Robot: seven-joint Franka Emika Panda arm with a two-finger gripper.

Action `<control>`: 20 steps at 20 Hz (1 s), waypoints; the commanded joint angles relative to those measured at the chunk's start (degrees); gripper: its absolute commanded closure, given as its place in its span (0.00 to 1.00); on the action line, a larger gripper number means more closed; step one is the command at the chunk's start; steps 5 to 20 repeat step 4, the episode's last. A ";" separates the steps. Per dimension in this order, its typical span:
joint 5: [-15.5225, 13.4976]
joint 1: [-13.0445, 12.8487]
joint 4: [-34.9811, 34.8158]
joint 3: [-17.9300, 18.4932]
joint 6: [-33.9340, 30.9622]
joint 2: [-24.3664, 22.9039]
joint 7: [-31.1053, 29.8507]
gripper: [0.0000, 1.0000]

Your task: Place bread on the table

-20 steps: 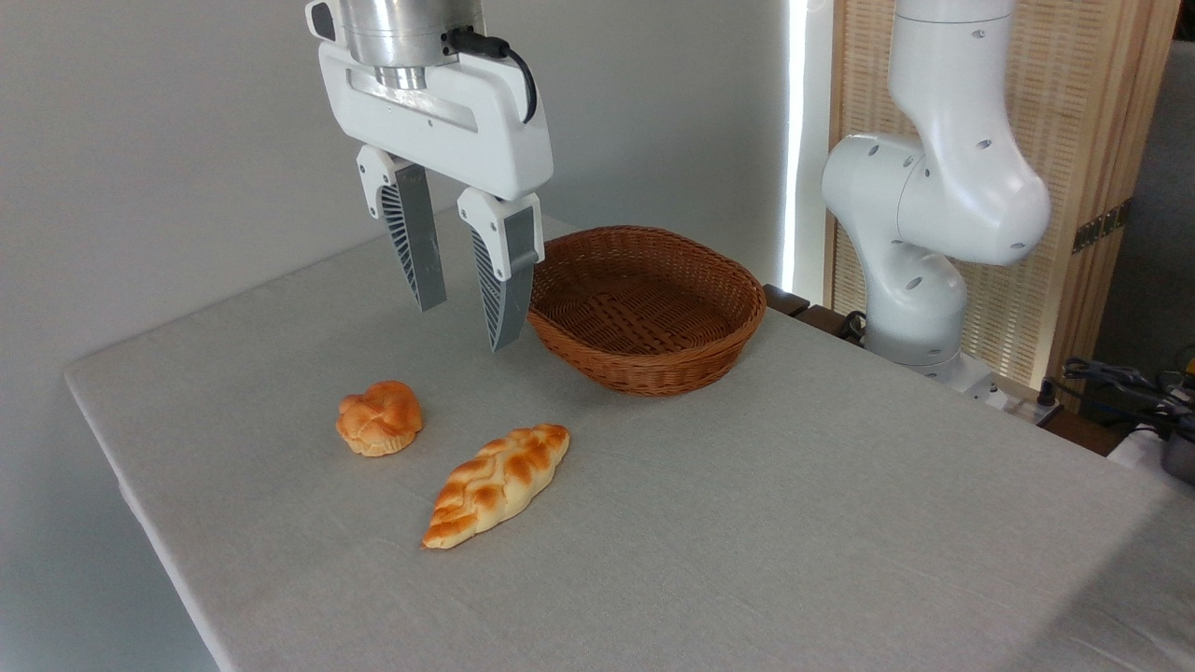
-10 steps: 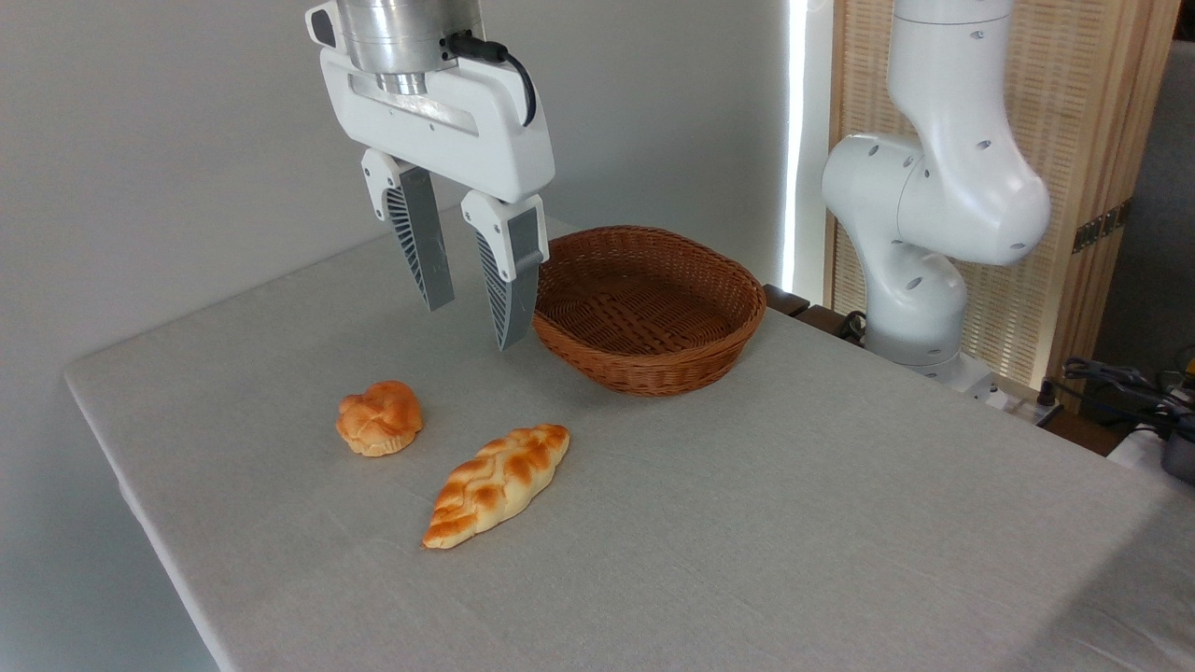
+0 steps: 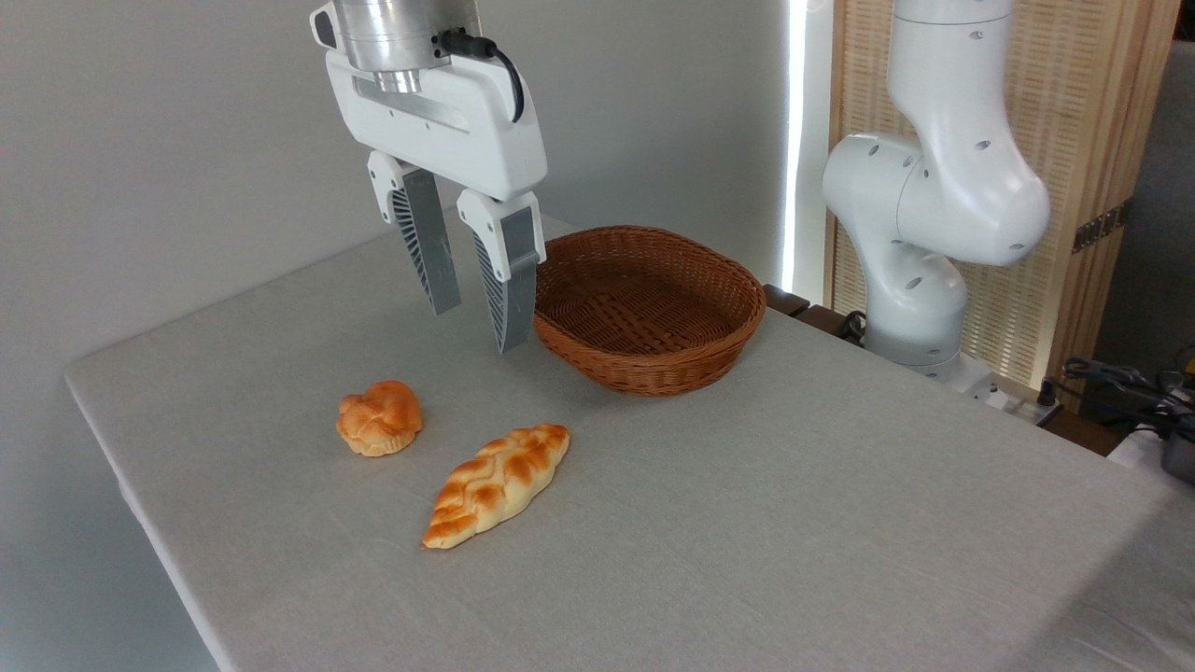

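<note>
Golden, glossy braided bread [image 3: 498, 485] with tapered ends is laid flat on the grey cloth-like table [image 3: 794, 523], near a knotted bun [image 3: 379, 417]. The hand [image 3: 478, 325] is held above, pointed down beside the woven wicker basket [image 3: 647, 308], ribbed fingers [image 3: 507, 285] spread, nothing gripped.

Gripper [image 3: 476, 327] held high in the upper left of the view, pointed downward and tilted slightly. Jaws parted, nothing between them. Two ribbed grey fingers [image 3: 426, 245] seen converging toward the tips, the nearer one reaching lower in the view. White gripper body mounted under a metal wrist flange [image 3: 397, 33] (black cable attached at its right side). Arm [image 3: 934, 187] stood at the right, white, its lower joint bulging left and its upper link rising out of the top of the view.
</note>
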 commanded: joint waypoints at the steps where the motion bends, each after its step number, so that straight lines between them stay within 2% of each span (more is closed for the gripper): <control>1: 0.89 -0.12 1.25 -0.06 -1.28 0.65 0.93 0.00; 20: 0.89 -0.12 1.34 0.20 -1.28 0.65 1.02 0.00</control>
